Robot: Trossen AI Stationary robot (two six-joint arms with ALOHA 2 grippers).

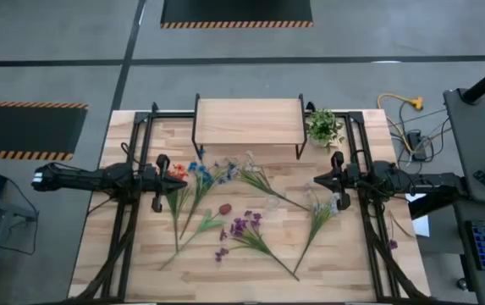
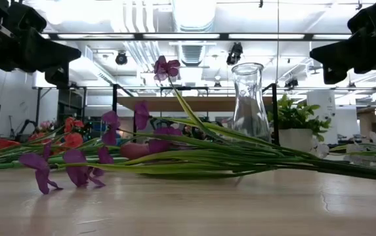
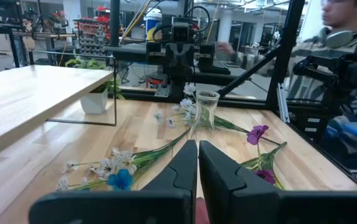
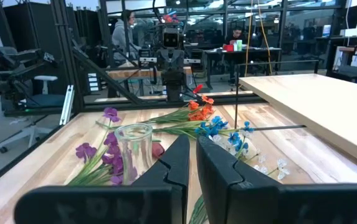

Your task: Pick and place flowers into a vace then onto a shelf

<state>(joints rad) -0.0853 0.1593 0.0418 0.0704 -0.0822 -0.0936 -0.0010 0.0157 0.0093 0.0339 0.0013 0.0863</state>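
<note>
Several flowers (image 1: 242, 224) lie flat on the wood tabletop: orange and blue ones (image 4: 203, 115) toward the left, purple ones (image 2: 76, 164) in the middle near side, white ones (image 3: 113, 167) toward the right. The clear glass vace (image 1: 272, 203) stands upright on its base among them, also seen in the low view (image 2: 249, 98). The shelf (image 1: 248, 121) stands on thin black legs at the far edge. My left gripper (image 3: 198, 155) hovers shut above the table's left side, and my right gripper (image 4: 192, 155) hovers shut above the right side. They face each other and hold nothing.
A small potted plant (image 1: 323, 127) stands at the shelf's right end. Black frame rails (image 1: 140, 169) run along both table sides. A person with headphones (image 3: 346, 25) sits beyond the table's right side.
</note>
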